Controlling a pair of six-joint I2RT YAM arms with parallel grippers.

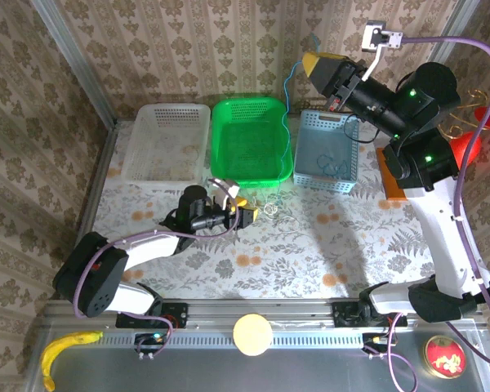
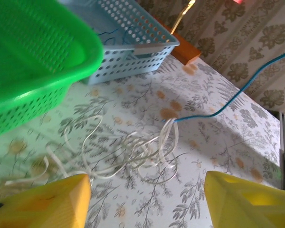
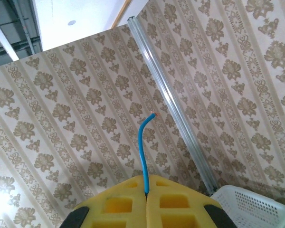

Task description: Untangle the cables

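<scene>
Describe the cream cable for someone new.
Find the green plastic basket, middle of three. On the table before its near right corner lies a thin cream-yellow cable in tangled loops. The thin blue cable meeting it rises away; this one is pale, slack.

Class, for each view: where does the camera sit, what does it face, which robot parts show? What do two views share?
Top external: high behind the robot, looking down at the table; left arm, right arm.
Left wrist: low, facing the cream cable; open left hand.
Right wrist: raised, facing the wall; shut right hand pinching the blue cable.
Shared: the blue cable, in all three.
</scene>
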